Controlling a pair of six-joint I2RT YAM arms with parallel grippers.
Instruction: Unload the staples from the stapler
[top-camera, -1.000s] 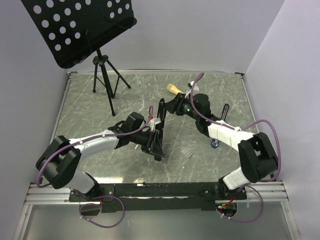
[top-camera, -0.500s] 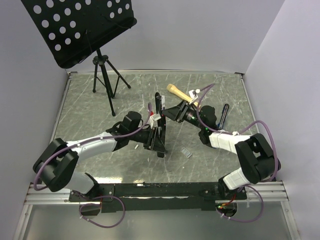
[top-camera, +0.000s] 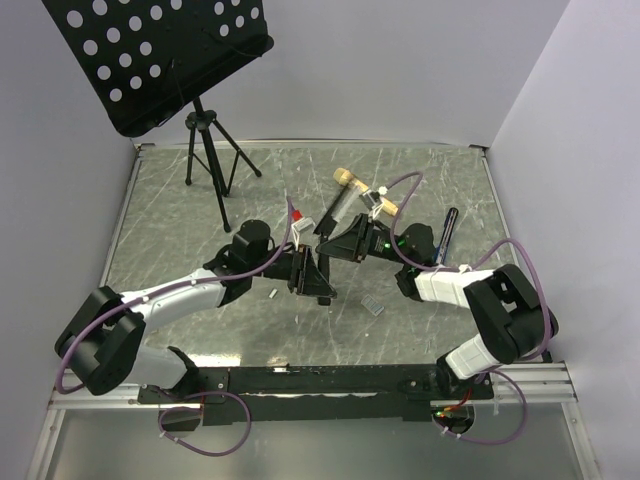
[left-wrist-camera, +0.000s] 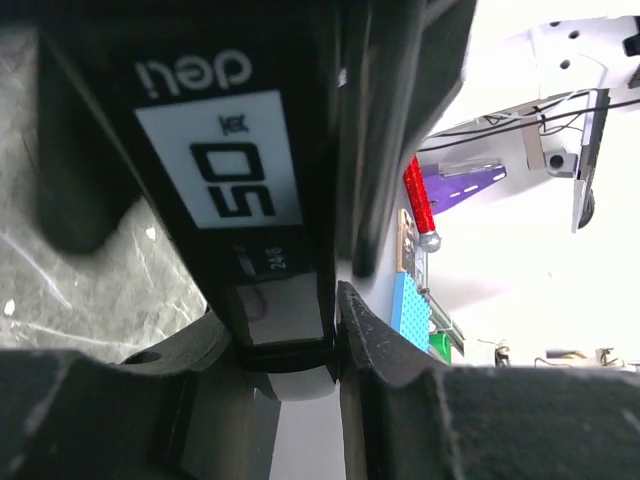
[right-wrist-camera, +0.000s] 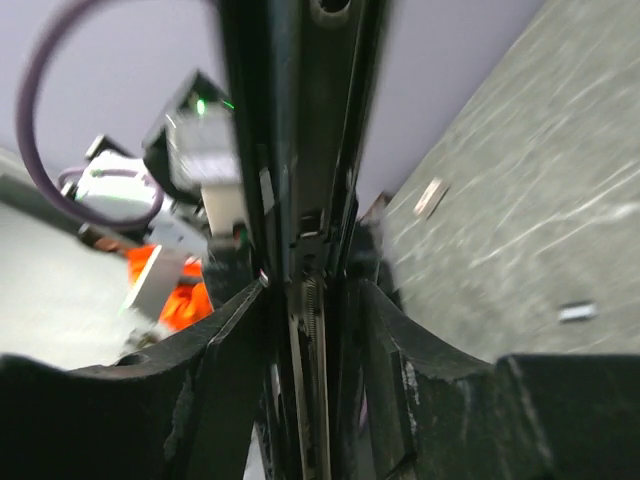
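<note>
The black stapler (top-camera: 333, 207) is held up over the middle of the table, hinged open, between both grippers. My left gripper (top-camera: 308, 272) is shut on its lower part; the left wrist view shows the white-labelled body (left-wrist-camera: 240, 180) clamped between the fingers (left-wrist-camera: 385, 345). My right gripper (top-camera: 338, 238) is part open around the other long arm, whose spring channel (right-wrist-camera: 312, 300) runs between the pads (right-wrist-camera: 235, 330). A small pale strip of staples (top-camera: 373, 306) lies on the table, right of the left gripper and apart from the stapler.
A second tiny pale piece (top-camera: 272, 294) lies left of the left gripper. A blue-and-black pen (top-camera: 447, 228) lies at the right and a tan handle (top-camera: 350, 180) behind the grippers. A black music stand (top-camera: 205, 150) stands at the back left.
The right gripper has come up and toward the left gripper, and the stapler's upper arm now leans to the upper right. The left gripper has risen, still holding the stapler.
</note>
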